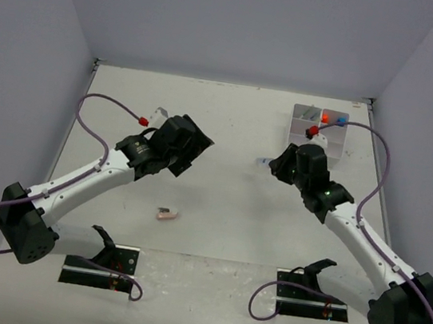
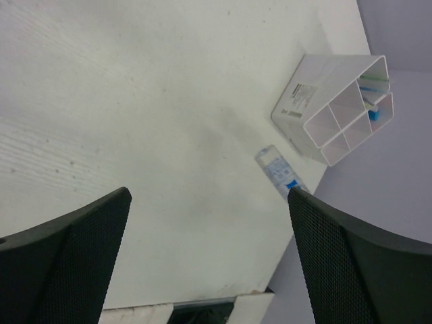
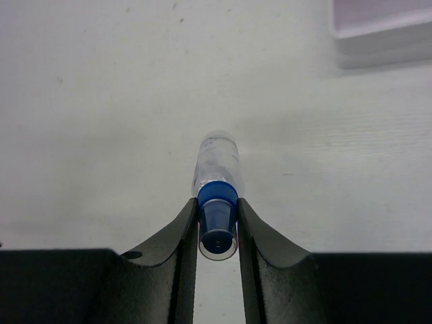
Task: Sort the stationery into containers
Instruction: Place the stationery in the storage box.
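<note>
A slim clear-plastic glue bottle with a blue tapered cap sat between the smooth black fingers of the right end effector (image 3: 217,226). Its jaws were nearly together and touched the cap on both sides, near the white square-celled organiser box (image 2: 297,101). The left end effector (image 2: 209,229), its mesh-textured pads spread wide, held nothing above the matte tabletop (image 2: 135,101).
</note>
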Robot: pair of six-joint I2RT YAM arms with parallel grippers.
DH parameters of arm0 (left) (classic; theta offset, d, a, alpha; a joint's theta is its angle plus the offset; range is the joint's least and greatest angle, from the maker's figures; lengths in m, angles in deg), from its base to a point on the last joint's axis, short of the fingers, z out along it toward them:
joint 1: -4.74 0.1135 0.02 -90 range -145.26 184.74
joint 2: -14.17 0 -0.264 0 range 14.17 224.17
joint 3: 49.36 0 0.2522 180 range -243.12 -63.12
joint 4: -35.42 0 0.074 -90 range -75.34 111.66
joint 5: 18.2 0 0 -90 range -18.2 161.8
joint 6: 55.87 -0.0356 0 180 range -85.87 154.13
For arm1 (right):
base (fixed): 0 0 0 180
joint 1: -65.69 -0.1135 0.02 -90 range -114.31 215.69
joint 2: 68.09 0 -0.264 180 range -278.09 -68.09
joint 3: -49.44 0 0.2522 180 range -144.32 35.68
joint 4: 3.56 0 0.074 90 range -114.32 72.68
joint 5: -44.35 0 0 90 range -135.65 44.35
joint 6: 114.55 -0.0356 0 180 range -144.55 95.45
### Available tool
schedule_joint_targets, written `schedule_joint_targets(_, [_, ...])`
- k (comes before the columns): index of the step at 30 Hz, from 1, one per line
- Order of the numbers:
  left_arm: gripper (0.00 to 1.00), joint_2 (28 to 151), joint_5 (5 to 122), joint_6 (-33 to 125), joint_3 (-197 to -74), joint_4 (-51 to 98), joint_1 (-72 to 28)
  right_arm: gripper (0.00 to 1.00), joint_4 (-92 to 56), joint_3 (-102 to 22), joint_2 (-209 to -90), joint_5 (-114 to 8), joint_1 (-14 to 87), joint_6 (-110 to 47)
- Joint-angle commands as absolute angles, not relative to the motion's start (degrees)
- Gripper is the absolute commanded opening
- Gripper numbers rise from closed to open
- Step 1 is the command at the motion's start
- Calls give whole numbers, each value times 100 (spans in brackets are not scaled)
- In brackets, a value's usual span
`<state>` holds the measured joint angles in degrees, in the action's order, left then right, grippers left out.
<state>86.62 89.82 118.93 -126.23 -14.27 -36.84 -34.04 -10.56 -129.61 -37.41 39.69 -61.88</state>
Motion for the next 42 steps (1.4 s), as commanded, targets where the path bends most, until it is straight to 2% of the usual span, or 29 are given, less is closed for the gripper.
schedule_joint_targets(1, [100,7916,9968,11154,-12318,-1928,-3666,0,-4157,-1857,-13084,-4024,4478,-5612])
schedule_joint_targets(3, [100,7528,9935,10627,-11966,-1539,-3666,0,-4463,-2341,-13358,-3820,4692,-5404])
schedule_joint_targets(11, [100,6824,9978,9262,-11482,-1857,-3666,0,-5172,-3826,-14554,-3535,5337,-5033])
schedule_joint_targets(18, [100,6332,9742,8902,-10962,-1879,-3666,0,-5355,-4391,-15159,-3668,5664,-4786])
schedule_joint_targets(30, [100,6326,9694,8792,-10782,-2031,-3661,0,-5599,-5261,-16261,-3681,5840,-4481])
schedule_joint_targets(42, [100,6300,9870,8762,-10706,-2132,-3661,1,-5713,-5459,-16739,-3618,5848,-4450])
